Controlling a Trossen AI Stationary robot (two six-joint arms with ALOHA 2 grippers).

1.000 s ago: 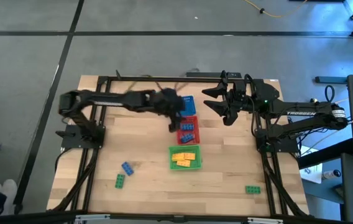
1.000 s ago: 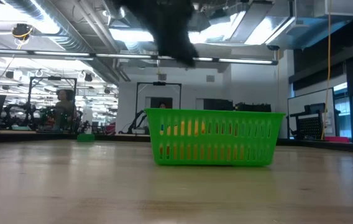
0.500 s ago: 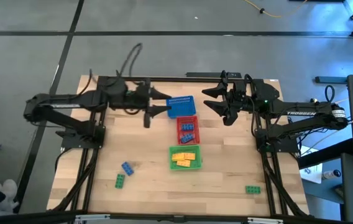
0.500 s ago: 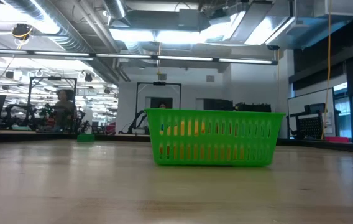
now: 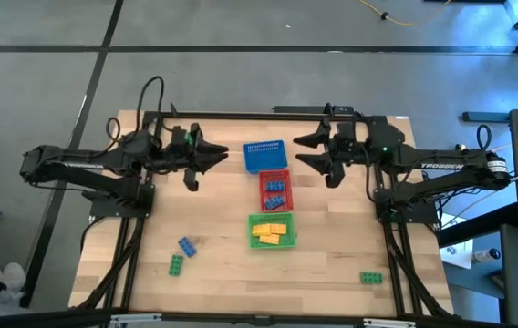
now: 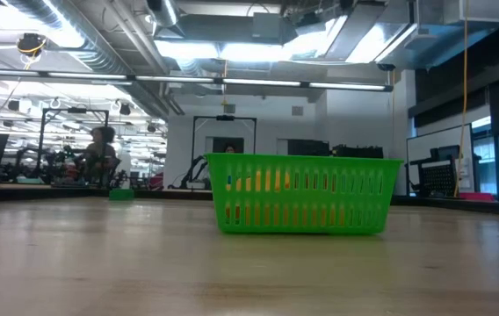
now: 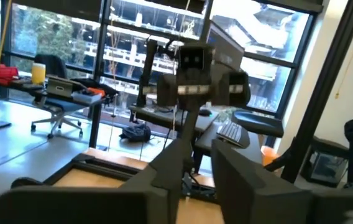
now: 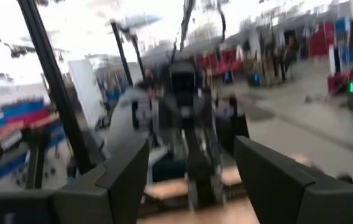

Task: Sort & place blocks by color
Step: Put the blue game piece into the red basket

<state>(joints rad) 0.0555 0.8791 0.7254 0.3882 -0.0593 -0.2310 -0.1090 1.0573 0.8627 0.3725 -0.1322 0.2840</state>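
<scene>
Seen from above, the left gripper is pulling back toward its own side of the wooden table, its fingers nearly closed and holding nothing. One second ago it was hanging over the row of baskets in the middle; half a second ago it was just beside the blue basket; now it is sitting clear of that basket, with bare wood between them. This suggests a drop-off is finished and the arm is drawing back to a raised rest pose. The right gripper is waiting on the far side of the baskets, fingers part open and empty, having shifted only slightly toward the blue basket. The three baskets are lying in a line down the middle: the blue one farthest back, the red basket with blue bricks inside it, and the green basket nearest, holding yellow bricks. Three bricks are remaining loose on the table and have not moved: a blue brick and a green brick close together toward the left front, and a second green brick well apart at the right front. From table height, only the green basket is showing, where a second ago the dark arm was passing above it. Sorting looks mostly done, with these three bricks left
</scene>
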